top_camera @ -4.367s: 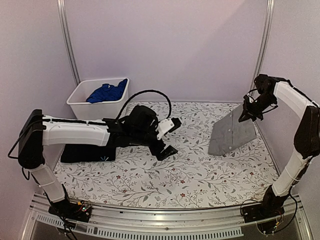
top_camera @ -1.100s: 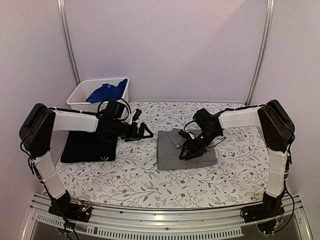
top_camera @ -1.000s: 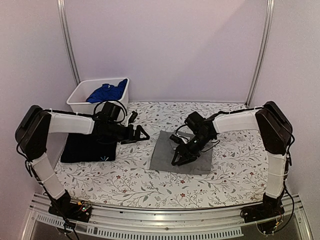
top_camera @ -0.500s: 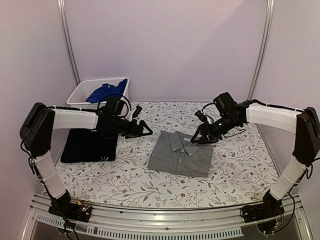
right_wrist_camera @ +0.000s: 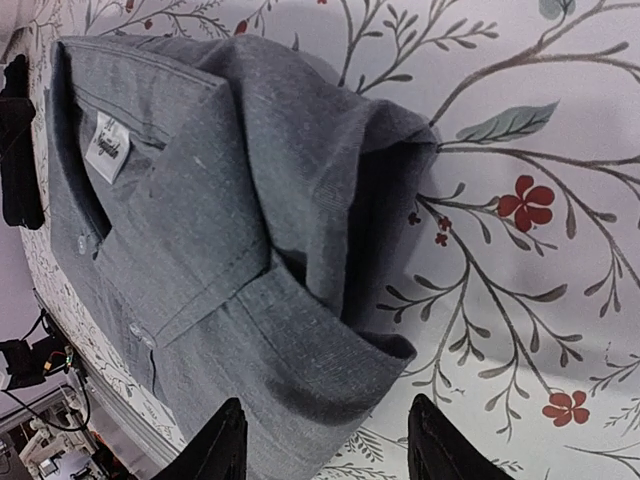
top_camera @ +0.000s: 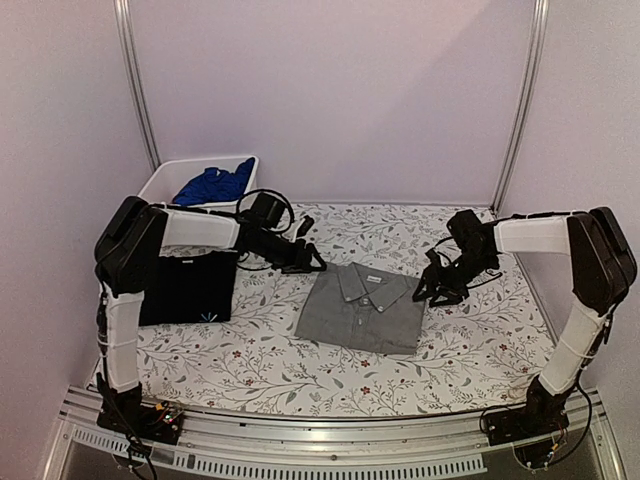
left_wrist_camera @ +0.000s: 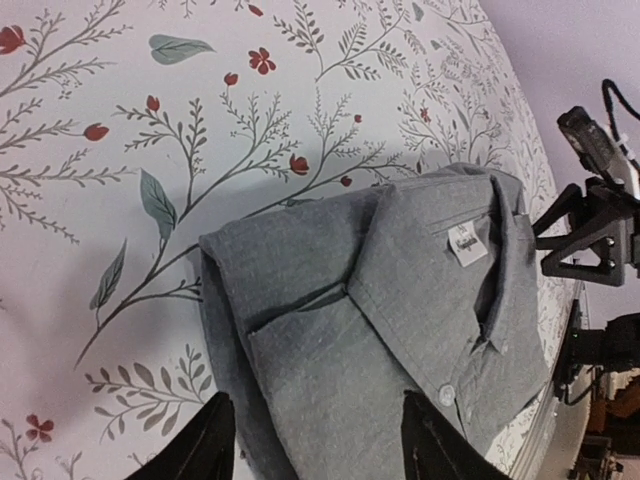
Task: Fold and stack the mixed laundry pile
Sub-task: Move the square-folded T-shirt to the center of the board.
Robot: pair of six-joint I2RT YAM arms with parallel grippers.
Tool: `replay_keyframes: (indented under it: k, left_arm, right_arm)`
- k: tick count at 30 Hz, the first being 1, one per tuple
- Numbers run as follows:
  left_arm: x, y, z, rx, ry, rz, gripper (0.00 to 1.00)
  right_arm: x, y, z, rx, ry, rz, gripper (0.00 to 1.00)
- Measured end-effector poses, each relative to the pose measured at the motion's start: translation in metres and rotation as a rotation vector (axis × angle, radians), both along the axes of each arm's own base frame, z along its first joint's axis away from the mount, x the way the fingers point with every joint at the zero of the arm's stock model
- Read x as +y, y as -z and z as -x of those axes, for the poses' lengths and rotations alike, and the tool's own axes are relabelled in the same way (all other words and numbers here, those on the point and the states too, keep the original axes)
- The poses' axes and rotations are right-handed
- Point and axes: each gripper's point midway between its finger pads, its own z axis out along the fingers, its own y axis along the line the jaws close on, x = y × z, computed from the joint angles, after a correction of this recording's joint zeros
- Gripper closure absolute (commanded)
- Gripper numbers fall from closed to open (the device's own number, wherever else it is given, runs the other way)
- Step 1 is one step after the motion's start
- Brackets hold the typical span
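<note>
A folded grey collared shirt [top_camera: 362,310] lies flat mid-table, collar and label up. My left gripper [top_camera: 308,262] hovers at its far left corner; in the left wrist view the gripper [left_wrist_camera: 320,445] is open, its fingers astride the grey shirt [left_wrist_camera: 400,300], gripping nothing. My right gripper [top_camera: 428,290] is at the shirt's far right corner; in the right wrist view it [right_wrist_camera: 330,445] is open over the folded sleeve edge of the shirt [right_wrist_camera: 200,200]. A folded black T-shirt [top_camera: 185,288] with a small light mark lies at the left. A bright blue garment [top_camera: 213,184] sits in the bin.
The white plastic bin [top_camera: 165,182] stands at the back left, just behind the black T-shirt. The table wears a floral cloth [top_camera: 300,370]. Metal frame posts [top_camera: 135,80] rise at the back corners, and side walls close in on both sides.
The right gripper laid the grey shirt flat, let go and drew back to its right corner. The left gripper moved right to the shirt's left corner, its jaws narrowing.
</note>
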Motion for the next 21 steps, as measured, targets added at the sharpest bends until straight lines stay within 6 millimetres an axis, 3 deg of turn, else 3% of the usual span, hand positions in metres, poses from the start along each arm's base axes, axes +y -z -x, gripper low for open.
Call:
replay_keyframes:
  k: [6, 9, 16, 21]
  left_arm:
    - [-0.005, 0.015, -0.013, 0.019, -0.010, -0.032, 0.47]
    - [-0.005, 0.020, -0.016, 0.027, -0.017, -0.049, 0.53]
    - [-0.005, 0.022, -0.015, 0.035, -0.012, -0.053, 0.79]
    - [-0.007, 0.020, -0.013, 0.035, 0.007, -0.042, 0.90]
  right_arm:
    - [-0.004, 0.016, -0.005, 0.031, 0.018, 0.010, 0.45]
    - [-0.006, 0.020, -0.009, 0.040, 0.027, 0.011, 0.45]
    - [0.000, 0.017, -0.017, 0.033, 0.016, -0.021, 0.69]
    - [0.009, 0.004, -0.026, -0.001, -0.005, -0.068, 0.83]
